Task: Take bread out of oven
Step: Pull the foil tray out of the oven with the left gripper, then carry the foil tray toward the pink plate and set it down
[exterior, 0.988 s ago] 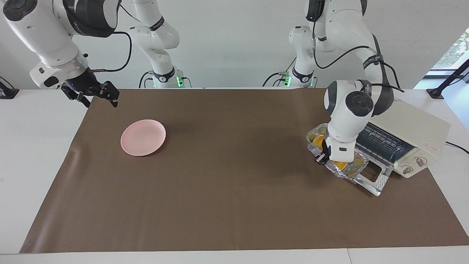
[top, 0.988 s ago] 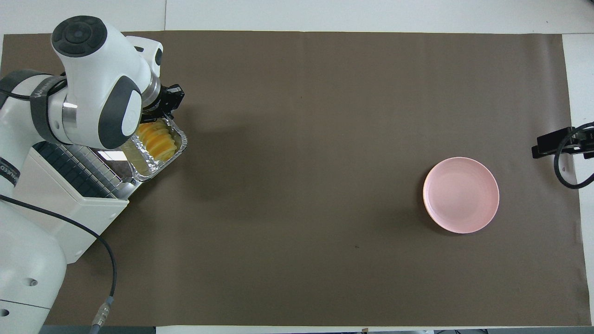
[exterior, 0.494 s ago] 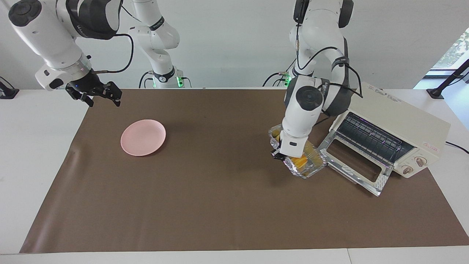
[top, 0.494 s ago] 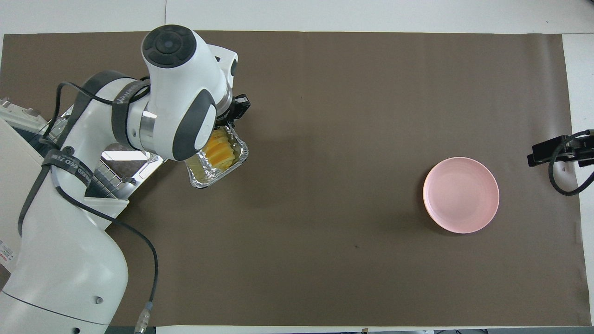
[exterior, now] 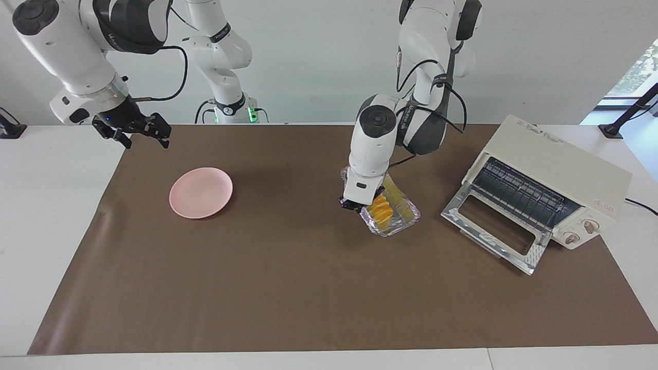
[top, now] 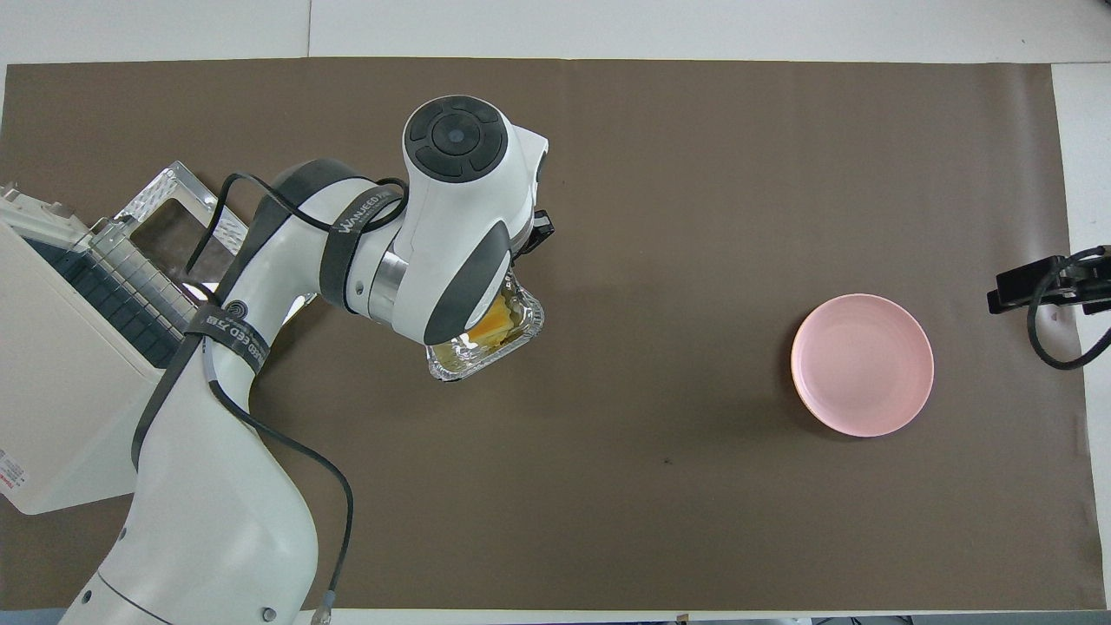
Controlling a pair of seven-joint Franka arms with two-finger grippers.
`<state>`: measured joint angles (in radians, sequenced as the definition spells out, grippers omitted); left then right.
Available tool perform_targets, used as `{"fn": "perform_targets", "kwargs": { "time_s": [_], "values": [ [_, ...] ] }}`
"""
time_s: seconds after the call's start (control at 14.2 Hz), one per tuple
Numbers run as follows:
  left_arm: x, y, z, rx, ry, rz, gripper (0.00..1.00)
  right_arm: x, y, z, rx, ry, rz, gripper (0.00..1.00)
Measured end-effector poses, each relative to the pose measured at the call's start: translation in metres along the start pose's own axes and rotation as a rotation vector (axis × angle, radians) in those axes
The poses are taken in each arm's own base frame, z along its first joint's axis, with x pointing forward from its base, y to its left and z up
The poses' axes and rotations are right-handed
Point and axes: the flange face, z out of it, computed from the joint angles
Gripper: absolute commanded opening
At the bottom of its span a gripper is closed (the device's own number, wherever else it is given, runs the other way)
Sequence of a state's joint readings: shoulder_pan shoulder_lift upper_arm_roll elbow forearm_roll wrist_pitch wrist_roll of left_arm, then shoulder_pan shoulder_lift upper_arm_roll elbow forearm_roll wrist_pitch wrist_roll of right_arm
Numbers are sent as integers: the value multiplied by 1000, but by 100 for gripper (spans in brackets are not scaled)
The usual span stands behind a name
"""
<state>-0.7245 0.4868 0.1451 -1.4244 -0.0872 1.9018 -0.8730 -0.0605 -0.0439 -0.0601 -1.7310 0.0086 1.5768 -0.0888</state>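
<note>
The bread (exterior: 381, 207) (top: 493, 323), a golden-orange ridged loaf, lies in a crinkled silver foil tray (exterior: 400, 218) (top: 470, 358). My left gripper (exterior: 354, 204) is shut on the tray's rim and holds it just above the brown mat, between the oven and the pink plate. The wrist hides most of the tray in the overhead view. The cream-white oven (exterior: 558, 174) (top: 61, 373) stands at the left arm's end with its silver door (exterior: 493, 237) (top: 169, 208) folded down and its rack bare. My right gripper (exterior: 140, 134) (top: 1033, 279) hangs open over the mat's edge at the right arm's end.
A pink plate (exterior: 201, 192) (top: 862, 365) lies on the brown mat (exterior: 308, 288) toward the right arm's end, with nothing on it. The oven's open door juts out over the mat. A black cable trails from the oven.
My left arm has carried the foil tray with the bread out of the oven's mouth and across the mat toward the middle of the table. The right gripper has barely shifted.
</note>
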Motion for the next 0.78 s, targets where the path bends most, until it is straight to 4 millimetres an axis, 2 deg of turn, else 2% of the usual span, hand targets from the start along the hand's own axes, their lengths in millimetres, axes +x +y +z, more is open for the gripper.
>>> {"fn": "perform_targets", "kwargs": {
  "time_s": [0.21,0.49,0.63,0.78],
  "values": [
    [-24,22,-9,18,53,225,0,0,0,0,0,0,0,100],
    [-66,59,-12,-30,100,337,0,0,0,0,0,-1,0,100],
    [-91,76,3,-14,96,391,0,0,0,0,0,0,0,100],
    [-109,91,31,11,87,435,0,0,0,1,0,3,0,100]
  ]
}}
